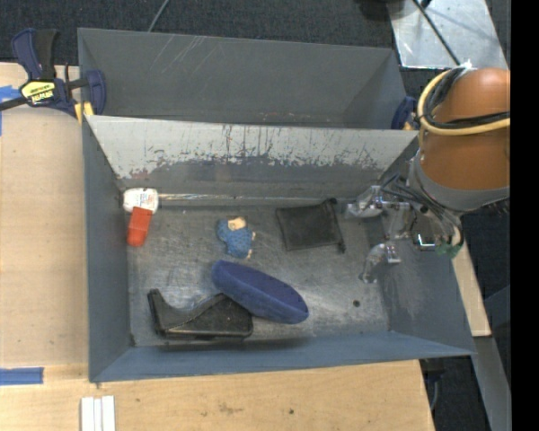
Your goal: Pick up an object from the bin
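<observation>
By the bin [251, 155]'s right wall, pincer [375, 232] spread wide, empty; dark square pad [307, 225] just beside. Blue oval [259, 292], black holder [200, 317] touching.

Arm, wrist section: domed orange cover [472, 128], glossy, ringed by a pale yellow band [431, 97]; dark grey housing [449, 191] beneath. Jaws: bare silver metal with small brackets and fittings. Thin black cables [404, 191] between housing and jaws. One small green part [449, 250] at the housing's lower edge.
</observation>
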Controlling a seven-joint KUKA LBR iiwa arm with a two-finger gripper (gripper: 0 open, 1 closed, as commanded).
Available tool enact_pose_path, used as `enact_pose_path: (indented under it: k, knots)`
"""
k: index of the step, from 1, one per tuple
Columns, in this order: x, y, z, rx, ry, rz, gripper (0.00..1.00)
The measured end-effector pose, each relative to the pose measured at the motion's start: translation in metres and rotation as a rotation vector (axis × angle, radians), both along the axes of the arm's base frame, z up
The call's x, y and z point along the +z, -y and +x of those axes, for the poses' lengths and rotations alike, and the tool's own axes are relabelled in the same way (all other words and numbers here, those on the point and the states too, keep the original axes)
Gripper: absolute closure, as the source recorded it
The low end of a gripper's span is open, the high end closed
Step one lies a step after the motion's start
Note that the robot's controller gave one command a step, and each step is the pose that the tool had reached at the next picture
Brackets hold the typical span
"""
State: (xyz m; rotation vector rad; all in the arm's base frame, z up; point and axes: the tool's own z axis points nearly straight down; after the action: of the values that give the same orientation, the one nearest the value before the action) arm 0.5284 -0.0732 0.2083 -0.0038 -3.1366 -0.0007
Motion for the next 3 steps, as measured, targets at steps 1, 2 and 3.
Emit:
enact_pose_path:
  k: [1,2,3]
  knots:
    - [-0.055,-0.05,0.053,0.012,0.008,0.002,0.0]
    - [-0.136,-0.017,0.072,-0.142,0.011,0.001,0.0]
    - [-0.13,-0.016,0.078,-0.14,0.034,-0.002,1.0]
